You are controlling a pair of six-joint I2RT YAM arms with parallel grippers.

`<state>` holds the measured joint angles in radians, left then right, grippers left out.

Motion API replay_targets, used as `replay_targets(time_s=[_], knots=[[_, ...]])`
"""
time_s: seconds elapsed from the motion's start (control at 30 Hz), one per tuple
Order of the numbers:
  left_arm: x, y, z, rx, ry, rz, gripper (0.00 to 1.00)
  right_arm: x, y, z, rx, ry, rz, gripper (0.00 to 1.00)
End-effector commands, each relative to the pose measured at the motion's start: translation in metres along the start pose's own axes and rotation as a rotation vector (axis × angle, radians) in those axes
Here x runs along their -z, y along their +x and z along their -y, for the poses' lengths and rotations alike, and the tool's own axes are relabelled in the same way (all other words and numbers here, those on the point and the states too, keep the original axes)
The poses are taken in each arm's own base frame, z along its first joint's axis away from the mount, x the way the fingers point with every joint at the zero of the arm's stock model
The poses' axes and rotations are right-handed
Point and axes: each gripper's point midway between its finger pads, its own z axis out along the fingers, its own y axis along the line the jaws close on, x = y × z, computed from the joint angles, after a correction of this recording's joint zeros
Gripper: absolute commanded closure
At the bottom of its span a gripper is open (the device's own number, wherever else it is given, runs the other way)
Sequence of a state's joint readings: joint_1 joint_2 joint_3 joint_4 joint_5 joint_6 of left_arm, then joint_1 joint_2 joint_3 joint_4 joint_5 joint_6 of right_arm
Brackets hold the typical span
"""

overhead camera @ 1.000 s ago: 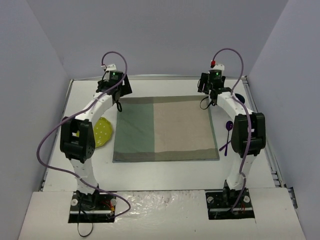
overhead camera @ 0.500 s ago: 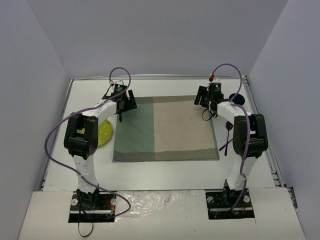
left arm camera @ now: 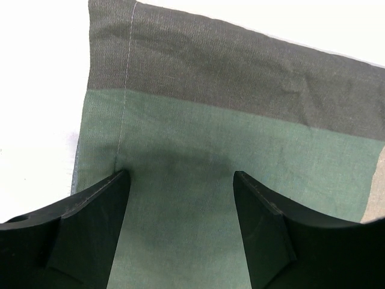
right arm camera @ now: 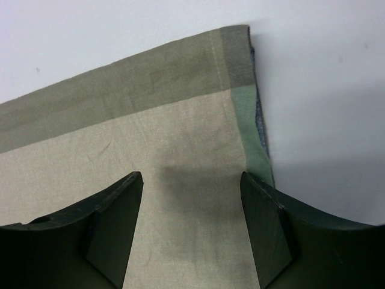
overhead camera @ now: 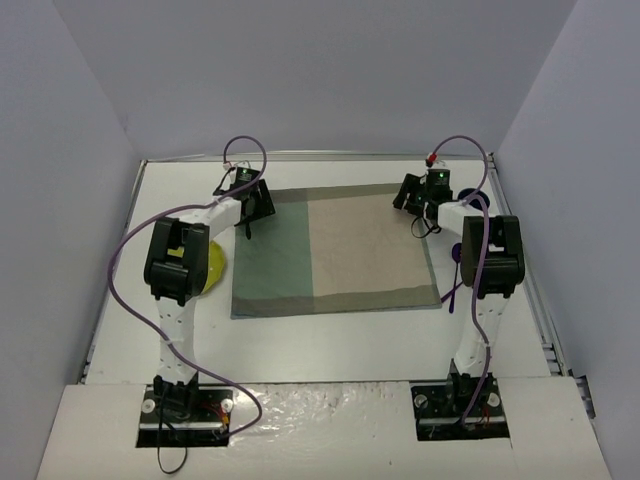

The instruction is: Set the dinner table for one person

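Left gripper (left arm camera: 180, 180): jaws apart, nothing between them, only cloth showing underneath. The tips are low over the far-left corner of the mat (overhead camera: 335, 250), on the green half just inside the side hem. Right gripper (right arm camera: 191, 180): jaws apart too and empty, over the mat's far-right corner on the beige half, beside the green hem strip. Can't tell if either set of tips presses the cloth.

Likely reason: one arm on each far corner suggests squaring or tugging the mat straight, since its near edge runs slightly skewed. Open jaws fit a pinch about to be made.

The dinner table (overhead camera: 330, 335) is white, flat and matte with a thin metal rail at its edge. It lies under the mat and reaches well past it on every side. Yellow plate (overhead camera: 207, 265) is left of the mat, partly behind the left arm. Purple spoon (overhead camera: 457, 262) is just right of the mat. Nothing is laid on the mat, so the setting looks barely begun.
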<state>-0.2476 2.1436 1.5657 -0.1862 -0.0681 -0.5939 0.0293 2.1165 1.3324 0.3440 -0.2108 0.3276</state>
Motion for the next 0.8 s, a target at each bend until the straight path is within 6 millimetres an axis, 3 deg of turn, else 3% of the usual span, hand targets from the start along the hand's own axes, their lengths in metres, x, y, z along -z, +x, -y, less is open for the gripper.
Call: replay_targets(time_s=[0.0,0.17,0.27,0.53,0.77], knots=[[-0.007,0.0,-0.016,0.035,-0.051,-0.027,0.33,-0.009,-0.001,0.011,-0.024,0.01,-0.034,0.37],[-0.006,-0.016,-0.018,0.028,-0.052,-0.002,0.3,-0.003,-0.009,0.005,-0.028,-0.005,-0.024,0.37],[-0.009,-0.021,-0.02,0.018,-0.056,-0.005,0.29,0.0,-0.002,0.006,-0.054,-0.001,-0.044,0.37],[-0.021,-0.022,-0.023,0.008,-0.059,-0.029,0.29,0.007,0.02,0.016,-0.112,0.051,-0.085,0.37],[-0.029,-0.02,-0.022,0.003,-0.053,-0.039,0.29,0.012,0.023,0.018,-0.133,0.072,-0.096,0.37]])
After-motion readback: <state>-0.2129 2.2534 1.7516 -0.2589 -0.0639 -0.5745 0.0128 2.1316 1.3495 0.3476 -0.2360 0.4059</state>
